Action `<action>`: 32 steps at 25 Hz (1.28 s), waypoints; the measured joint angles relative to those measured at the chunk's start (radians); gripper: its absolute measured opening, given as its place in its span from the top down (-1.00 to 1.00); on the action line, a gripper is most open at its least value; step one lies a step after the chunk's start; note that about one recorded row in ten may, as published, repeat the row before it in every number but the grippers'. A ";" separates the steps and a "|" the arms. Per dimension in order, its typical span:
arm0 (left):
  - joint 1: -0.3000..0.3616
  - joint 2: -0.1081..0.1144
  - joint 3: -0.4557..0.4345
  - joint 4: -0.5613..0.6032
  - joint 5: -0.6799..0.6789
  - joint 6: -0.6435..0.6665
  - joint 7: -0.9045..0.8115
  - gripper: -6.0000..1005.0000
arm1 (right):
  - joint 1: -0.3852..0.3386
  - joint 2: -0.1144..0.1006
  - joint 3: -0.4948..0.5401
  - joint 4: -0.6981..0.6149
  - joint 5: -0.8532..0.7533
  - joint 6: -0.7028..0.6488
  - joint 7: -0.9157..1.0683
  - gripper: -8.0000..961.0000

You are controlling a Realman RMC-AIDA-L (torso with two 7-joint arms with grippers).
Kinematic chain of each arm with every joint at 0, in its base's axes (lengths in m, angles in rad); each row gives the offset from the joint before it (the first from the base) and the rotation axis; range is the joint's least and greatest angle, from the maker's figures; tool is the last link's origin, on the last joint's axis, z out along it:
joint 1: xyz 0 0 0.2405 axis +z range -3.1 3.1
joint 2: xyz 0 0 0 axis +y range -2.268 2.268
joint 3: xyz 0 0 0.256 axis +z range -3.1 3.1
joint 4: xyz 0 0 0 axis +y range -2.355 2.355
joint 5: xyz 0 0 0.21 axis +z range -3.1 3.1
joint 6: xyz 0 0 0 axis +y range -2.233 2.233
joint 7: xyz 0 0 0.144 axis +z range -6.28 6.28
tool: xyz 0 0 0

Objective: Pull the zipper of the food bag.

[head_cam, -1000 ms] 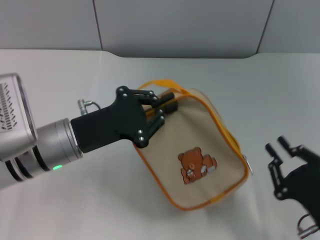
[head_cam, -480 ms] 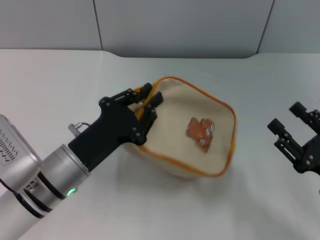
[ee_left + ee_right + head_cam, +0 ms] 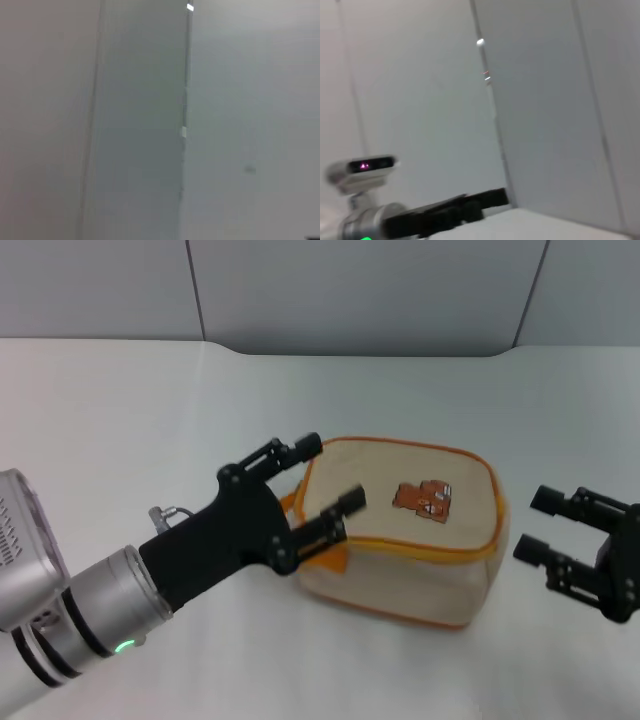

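Note:
The food bag (image 3: pixel 400 540) stands on the white table in the head view, cream with orange-yellow piping and the bear print (image 3: pixel 425 497) on its upper face. Its orange loop handle (image 3: pixel 326 556) sticks out at the left end. My left gripper (image 3: pixel 325 478) is open, its two fingers spread around the bag's left end, one finger (image 3: pixel 300 448) behind and one (image 3: pixel 345 504) in front. My right gripper (image 3: pixel 537 525) is open, just off the bag's right end and apart from it. The zipper's silver pull tab is not visible.
The table (image 3: pixel 120 410) runs back to a grey panelled wall (image 3: pixel 360 290). The left wrist view shows only wall panels. The right wrist view shows wall panels and my left arm (image 3: pixel 445 215) far off.
The bag has swung round to the right and now sits lower on the table. My left gripper has opened off the handle. My right gripper has turned toward the bag's right end.

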 joint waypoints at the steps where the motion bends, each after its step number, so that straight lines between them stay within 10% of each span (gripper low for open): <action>1: -0.007 0.010 0.000 0.004 0.032 0.004 -0.016 -0.01 | 0.002 -0.003 -0.029 -0.017 0.000 -0.017 0.018 -0.31; 9: -0.077 0.081 0.143 0.116 0.145 0.179 -0.167 -0.63 | 0.025 -0.036 -0.187 -0.059 0.000 -0.068 0.092 -0.31; 13: -0.098 0.048 0.207 0.348 0.145 0.371 -0.228 -0.66 | 0.036 -0.038 -0.215 -0.060 0.000 -0.071 0.096 -0.31; 15: -0.099 0.034 0.216 0.391 0.145 0.388 -0.227 -0.66 | 0.046 -0.038 -0.236 -0.058 0.000 -0.067 0.096 -0.65; 32: -0.096 0.005 0.230 0.409 0.142 0.396 -0.156 -0.66 | 0.060 -0.024 -0.254 -0.061 0.000 -0.060 0.090 -0.75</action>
